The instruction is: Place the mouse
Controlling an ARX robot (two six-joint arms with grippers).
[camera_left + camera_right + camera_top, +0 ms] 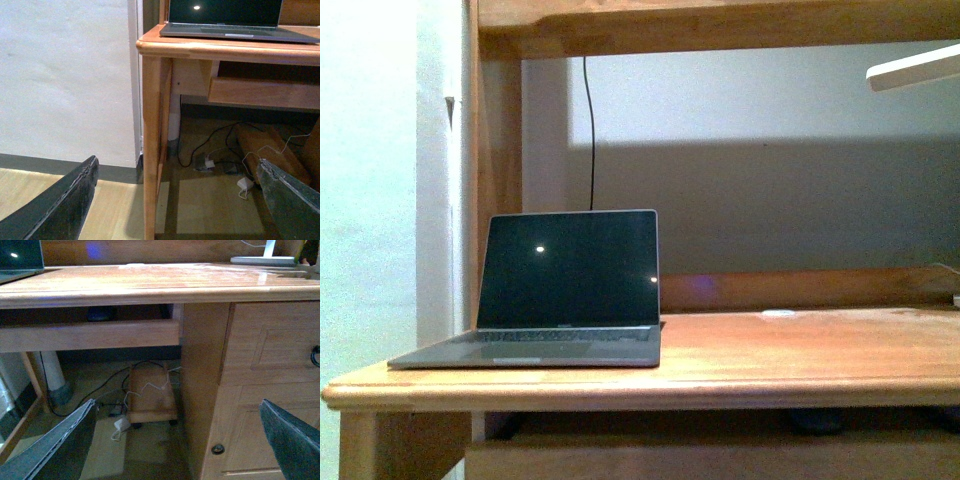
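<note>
A small dark domed shape, apparently the mouse (817, 420), lies in shadow on the pull-out tray (90, 335) under the desktop; the right wrist view also shows the mouse (100, 313) dimly. My left gripper (177, 165) is open and empty, low by the desk's left leg (152, 150). My right gripper (177, 405) is open and empty too, below the desktop in front of the drawer cabinet (260, 365). Both hang well beneath the tray. Neither arm appears in the front view.
An open grey laptop (565, 290) sits on the left of the wooden desk (720, 385). A small flat white disc (778, 313) lies near the back, a white lamp base (262, 260) at the right. Cables, adapters and a wheeled wooden stand (150, 395) lie on the floor underneath.
</note>
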